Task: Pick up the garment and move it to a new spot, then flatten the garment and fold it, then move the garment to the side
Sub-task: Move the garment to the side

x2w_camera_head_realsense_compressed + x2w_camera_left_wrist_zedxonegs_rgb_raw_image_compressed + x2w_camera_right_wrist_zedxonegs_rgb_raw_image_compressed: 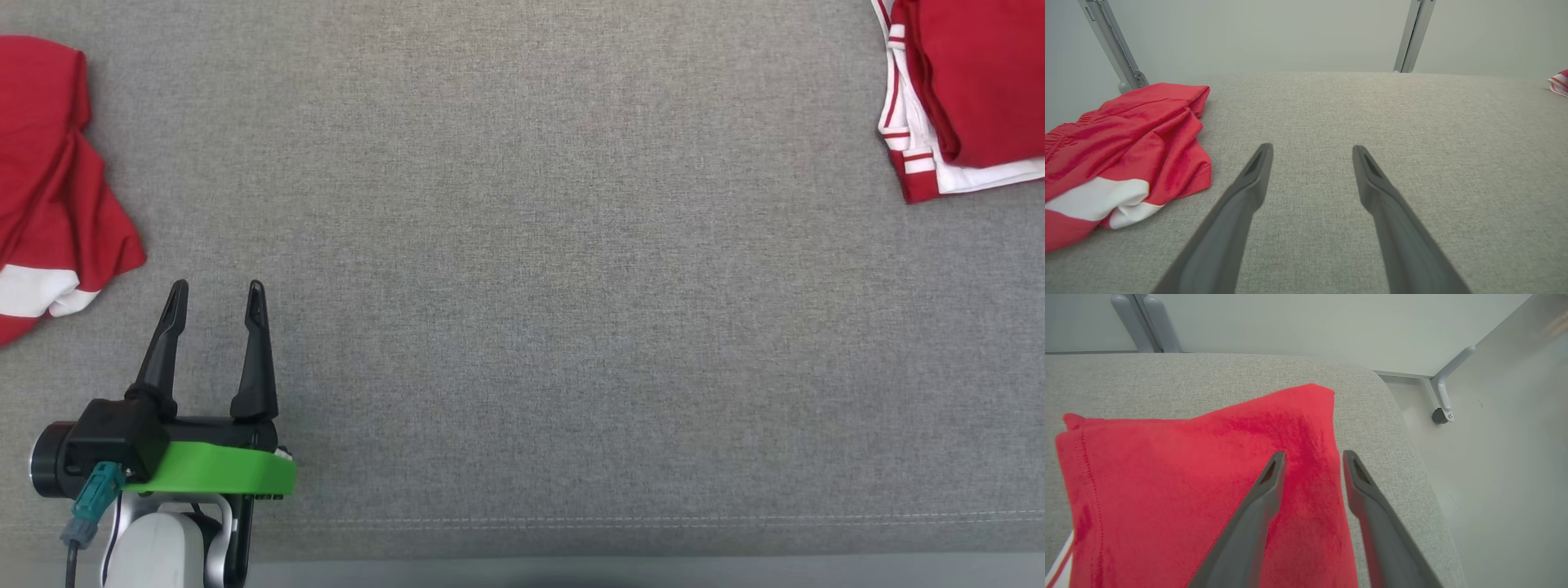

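A folded red garment with white stripes [971,82] lies at the far right corner of the grey padded table [531,245]. In the right wrist view that folded garment [1188,477] spreads flat under my right gripper [1314,454], whose fingers stand apart just above the cloth's right edge with nothing between them. My left gripper [217,287] rests open and empty at the near left. A crumpled red and white garment [49,188] lies to its left. The left wrist view shows the left gripper [1312,148] open over bare table, beside the crumpled garment [1126,151].
The table's right edge [1412,457] drops off just beside the folded garment, with pale floor and a metal frame leg [1443,396] beyond. Frame posts [1112,45] stand behind the table. The front edge [571,559] runs along the bottom of the head view.
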Robot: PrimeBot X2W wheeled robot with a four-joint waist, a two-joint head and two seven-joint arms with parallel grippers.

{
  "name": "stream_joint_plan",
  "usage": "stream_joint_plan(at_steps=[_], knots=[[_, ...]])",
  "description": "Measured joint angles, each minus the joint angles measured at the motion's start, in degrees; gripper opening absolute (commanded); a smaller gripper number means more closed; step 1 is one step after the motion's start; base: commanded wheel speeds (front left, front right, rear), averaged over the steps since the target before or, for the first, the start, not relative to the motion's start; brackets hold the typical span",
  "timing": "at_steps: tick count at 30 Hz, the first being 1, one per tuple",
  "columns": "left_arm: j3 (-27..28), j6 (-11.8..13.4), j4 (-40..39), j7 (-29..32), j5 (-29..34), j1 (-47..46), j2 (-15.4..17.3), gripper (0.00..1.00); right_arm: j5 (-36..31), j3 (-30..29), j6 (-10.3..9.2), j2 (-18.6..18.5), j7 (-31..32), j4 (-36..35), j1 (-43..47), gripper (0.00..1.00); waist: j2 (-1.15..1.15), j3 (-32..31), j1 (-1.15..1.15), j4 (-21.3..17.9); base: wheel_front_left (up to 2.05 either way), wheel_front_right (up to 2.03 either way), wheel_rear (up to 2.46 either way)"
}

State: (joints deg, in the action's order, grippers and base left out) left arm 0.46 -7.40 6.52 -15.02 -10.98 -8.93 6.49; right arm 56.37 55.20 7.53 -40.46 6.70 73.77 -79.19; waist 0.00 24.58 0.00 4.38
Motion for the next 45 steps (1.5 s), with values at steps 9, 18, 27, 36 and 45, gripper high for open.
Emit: stream_joint_plan(at_steps=[9,18,27,36,45], knots=[[0.76,0.0,0.49,0.0,0.01,-0.05,-0.23,1.0,-1.01,-1.09,0.0,2.81,-6.37,-0.36,0.32,1.0,0.0,-1.81,0.0,-0.1,0.0,0.0,0.0],[1.53,0.0,0.73,0.0,0.04,1.25,-0.89,1.0,0.41,-1.18,0.0,6.35,-14.66,-6.32,6.08,1.0,0.0,-5.33,0.0,-0.3,0.0,0.0,0.0],[3.37,0.0,0.86,0.0,0.53,4.6,-1.55,1.0,2.86,-1.27,0.0,9.78,-20.72,-15.36,14.44,1.0,0.0,-10.37,0.0,-1.34,0.0,0.0,0.0],[5.06,0.0,0.67,0.0,0.98,7.27,-2.07,1.0,-0.08,-10.96,0.0,13.05,-21.76,-25.3,25.42,1.0,0.0,-15.59,0.0,-3.32,0.0,0.0,0.0],[5.52,0.0,0.44,0.0,1.07,8.7,-2.38,1.0,-10.84,-26.71,-0.01,17.36,-21.76,-36.48,39.36,1.0,0.0,-18.9,0.0,-4.37,0.0,0.0,0.0]])
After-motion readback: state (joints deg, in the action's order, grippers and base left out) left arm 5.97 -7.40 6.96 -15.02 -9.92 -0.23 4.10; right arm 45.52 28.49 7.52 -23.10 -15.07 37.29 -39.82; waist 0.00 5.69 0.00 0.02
